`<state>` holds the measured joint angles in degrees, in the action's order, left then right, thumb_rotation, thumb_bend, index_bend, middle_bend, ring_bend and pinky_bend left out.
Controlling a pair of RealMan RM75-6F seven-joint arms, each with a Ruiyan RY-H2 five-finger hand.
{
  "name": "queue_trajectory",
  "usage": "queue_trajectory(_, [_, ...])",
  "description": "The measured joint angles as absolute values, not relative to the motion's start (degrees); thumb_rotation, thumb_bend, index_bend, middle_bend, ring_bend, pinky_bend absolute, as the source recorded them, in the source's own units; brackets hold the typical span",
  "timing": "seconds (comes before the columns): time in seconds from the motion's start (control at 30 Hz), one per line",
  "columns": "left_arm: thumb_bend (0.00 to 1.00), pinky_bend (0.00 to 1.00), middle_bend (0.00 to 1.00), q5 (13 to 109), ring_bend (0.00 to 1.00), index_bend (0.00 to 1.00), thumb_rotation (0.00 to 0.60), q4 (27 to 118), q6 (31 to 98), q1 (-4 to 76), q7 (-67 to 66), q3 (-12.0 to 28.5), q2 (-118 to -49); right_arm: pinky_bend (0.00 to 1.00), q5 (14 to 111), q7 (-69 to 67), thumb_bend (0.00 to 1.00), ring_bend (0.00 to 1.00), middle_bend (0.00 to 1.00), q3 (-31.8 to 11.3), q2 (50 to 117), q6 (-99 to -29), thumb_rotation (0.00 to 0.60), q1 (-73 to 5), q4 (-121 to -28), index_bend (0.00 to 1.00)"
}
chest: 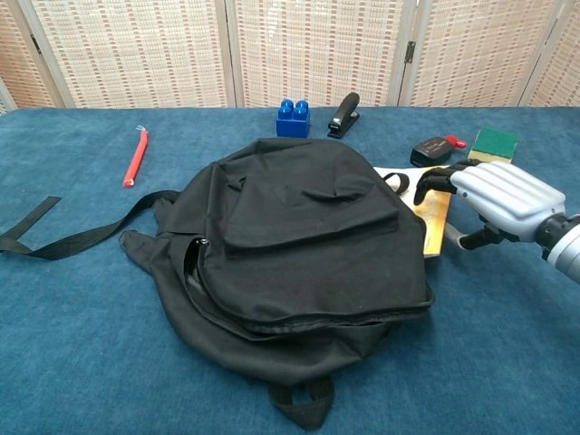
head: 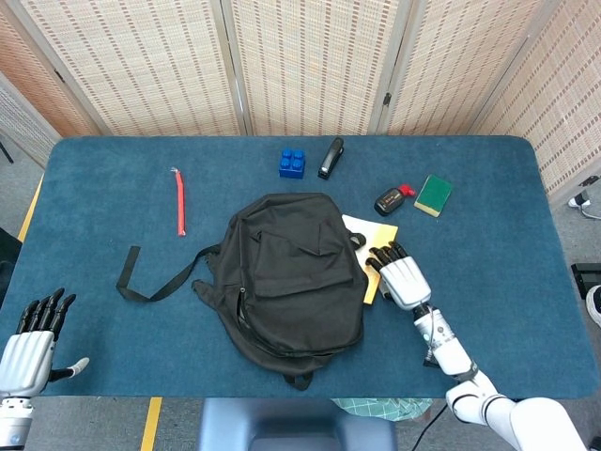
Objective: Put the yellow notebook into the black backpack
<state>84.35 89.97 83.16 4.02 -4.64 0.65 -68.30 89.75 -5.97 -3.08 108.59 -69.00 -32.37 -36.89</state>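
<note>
The black backpack (head: 291,272) (chest: 299,245) lies flat in the middle of the blue table, its side zip slightly agape. The yellow notebook (head: 373,237) (chest: 433,216) lies flat at its right edge, its left side tucked under the bag. My right hand (head: 402,278) (chest: 497,194) rests on the notebook. Its fingers are bent down over the cover and its thumb sits at the notebook's right edge. My left hand (head: 28,343) hovers with fingers spread off the table's front left corner, holding nothing, and only the head view shows it.
A blue brick (head: 292,163) and a black stapler (head: 331,157) stand behind the bag. A small black and red device (head: 392,199) and a green sponge (head: 433,194) lie just beyond the notebook. A red stick (head: 179,204) and the bag's strap (head: 155,277) lie to the left.
</note>
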Motion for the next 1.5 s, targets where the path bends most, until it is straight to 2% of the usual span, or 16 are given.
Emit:
queue_trajectory(0.3, [0.11,0.0,0.03,84.0,0.05,0.0,0.6,90.1,82.7,4.1,-4.5,0.6,-68.1,0.16,88.8,-5.8,0.51,0.23,0.31,-3.7,109.8,-68.0,0.6,-33.0,-35.7,0.48])
queue_trajectory(0.43, [0.11,0.0,0.03,84.0,0.05,0.0,0.6,90.2,82.6,4.1,-4.5,0.6,-68.1,0.16,88.3,-5.7,0.43,0.25,0.35,-4.2,110.3,-67.8,0.6,-33.2,-35.1,0.54])
queue_trajectory(0.7, [0.11,0.0,0.03,83.9,0.05,0.0,0.6,90.0,82.5,4.2,-4.2,0.7,-68.1,0.18,87.2,-4.2,0.38,0.3,0.43,-5.0,111.3,-67.9,0.6,-33.3,-33.5,0.68])
queue_trajectory(1.03, [0.11,0.0,0.03,84.2,0.05,0.0,0.6,89.7,82.6,4.3,-3.6,0.8,-68.2,0.19,87.3,-4.1,0.37,0.34,0.43,-4.7,110.5,-69.4,0.6,-32.5,-32.2,0.69])
queue_trajectory(1.23, [0.11,0.0,0.03,84.5,0.05,0.0,0.6,89.8,82.7,4.5,-3.5,1.0,-68.1,0.19,87.6,-4.0,0.38,0.36,0.45,-4.5,109.1,-72.5,0.6,-31.2,-33.0,0.73])
queue_trajectory(1.5, [0.11,0.0,0.03,86.7,0.05,0.0,0.6,90.3,80.8,7.0,-3.6,1.2,-67.3,0.19,88.7,-3.4,0.38,0.39,0.49,-4.8,104.2,-82.3,0.6,-28.2,-36.6,0.8])
